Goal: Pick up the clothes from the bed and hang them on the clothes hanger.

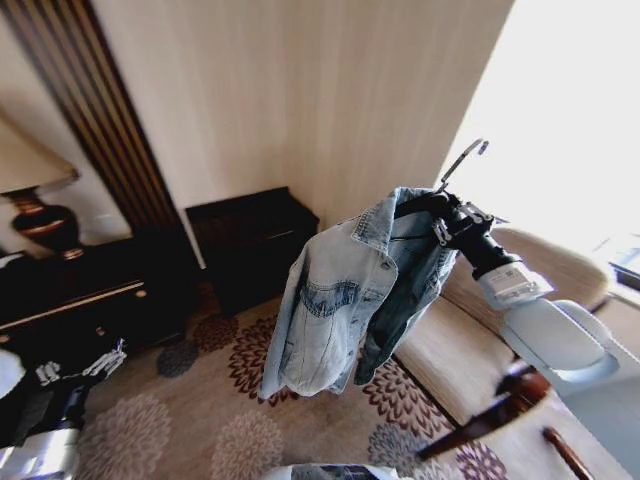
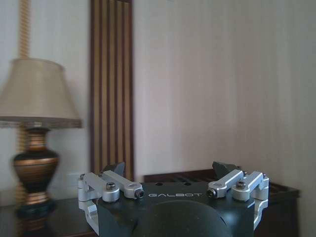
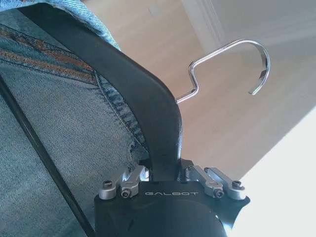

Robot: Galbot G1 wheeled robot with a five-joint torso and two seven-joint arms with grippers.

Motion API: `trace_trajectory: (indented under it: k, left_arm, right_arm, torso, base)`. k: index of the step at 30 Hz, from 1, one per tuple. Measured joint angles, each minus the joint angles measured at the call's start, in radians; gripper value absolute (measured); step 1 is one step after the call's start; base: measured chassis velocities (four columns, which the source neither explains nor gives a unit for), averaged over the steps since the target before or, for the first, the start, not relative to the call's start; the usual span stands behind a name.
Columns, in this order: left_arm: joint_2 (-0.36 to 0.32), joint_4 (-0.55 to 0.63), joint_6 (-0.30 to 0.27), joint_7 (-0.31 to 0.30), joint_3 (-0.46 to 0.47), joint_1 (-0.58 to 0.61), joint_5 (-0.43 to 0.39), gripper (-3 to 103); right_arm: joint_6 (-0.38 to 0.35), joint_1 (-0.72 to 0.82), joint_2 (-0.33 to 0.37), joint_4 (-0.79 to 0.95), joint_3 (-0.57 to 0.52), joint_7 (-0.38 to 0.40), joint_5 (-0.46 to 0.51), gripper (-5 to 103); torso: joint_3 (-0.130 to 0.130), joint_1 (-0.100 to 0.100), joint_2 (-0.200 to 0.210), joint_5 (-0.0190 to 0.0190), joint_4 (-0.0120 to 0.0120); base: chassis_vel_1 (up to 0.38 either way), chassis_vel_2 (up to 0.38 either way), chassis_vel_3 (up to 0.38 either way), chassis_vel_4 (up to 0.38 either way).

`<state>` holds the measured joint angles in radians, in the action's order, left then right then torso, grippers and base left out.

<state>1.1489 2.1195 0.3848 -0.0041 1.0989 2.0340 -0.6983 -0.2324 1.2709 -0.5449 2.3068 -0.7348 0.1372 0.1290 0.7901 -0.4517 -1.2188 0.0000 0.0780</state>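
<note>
Beige striped wall (image 1: 300, 90) with a dark slatted panel (image 1: 100, 110) behind everything; patterned carpet (image 1: 200, 420) below, a beige sofa (image 1: 470, 350) on the robot's right. Dark cabinet (image 1: 250, 245) against the wall, low dark desk (image 1: 90, 290) on the left with a lamp (image 1: 35, 195) on it. Denim jacket (image 1: 335, 300) hangs in mid-air over the carpet in front of the cabinet, draped on the black hanger (image 3: 143, 103), collar up, sleeves down. Right arm raised from the right side, right pincer (image 1: 445, 222) clamped on the hanger's black body just below the silver hook (image 3: 232, 64). Left pincer (image 2: 174, 170) low at the robot's left, facing the wall and lamp, fingers spread wide, holding nothing.
</note>
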Motion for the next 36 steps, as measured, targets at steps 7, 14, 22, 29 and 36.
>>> trace_trajectory:
  k: [7, 14, 22, 29, 36]
  left_arm:
    - [0.0, 0.0, 0.0, 0.0, 0.0, 0.0, 0.0, 100]
    - [0.0, 0.0, 0.0, 0.0, 0.0, 0.0, 0.0, 100]
    - [0.0, 0.0, 0.0, 0.0, 0.0, 0.0, 0.0, 100]
    - [0.0, 0.0, 0.0, 0.0, 0.0, 0.0, 0.0, 100]
    - [0.0, 0.0, 0.0, 0.0, 0.0, 0.0, 0.0, 100]
  right_arm:
    - [-0.001, 0.017, -0.003, 0.004, -0.018, -0.006, 0.001, 27]
    - [-0.001, 0.026, 0.004, 0.007, -0.038, -0.009, 0.008, 27]
    - [-0.001, 0.039, 0.0, 0.011, -0.048, -0.011, 0.008, 27]
    - [-0.003, 0.046, -0.001, 0.012, -0.056, -0.012, 0.007, 27]
    - [-0.005, 0.065, -0.008, 0.017, -0.07, -0.013, 0.007, 27]
  torso:
    - [0.0, 0.0, 0.0, 0.0, 0.0001]
    - [0.0, 0.0, 0.0, -0.0001, 0.0]
    - [0.0, 0.0, 0.0, -0.0001, 0.0001]
    - [0.0, 0.0, 0.0, 0.0, 0.0]
    - [0.0, 0.0, 0.0, 0.0, 0.0001]
  base:
    - [-0.126, -0.129, -0.122, -0.129]
    - [-0.117, -0.118, -0.115, -0.127]
    - [-0.128, -0.131, -0.117, -0.126]
    - [-0.112, -0.131, -0.12, -0.123]
    - [-0.123, -0.125, -0.12, -0.132]
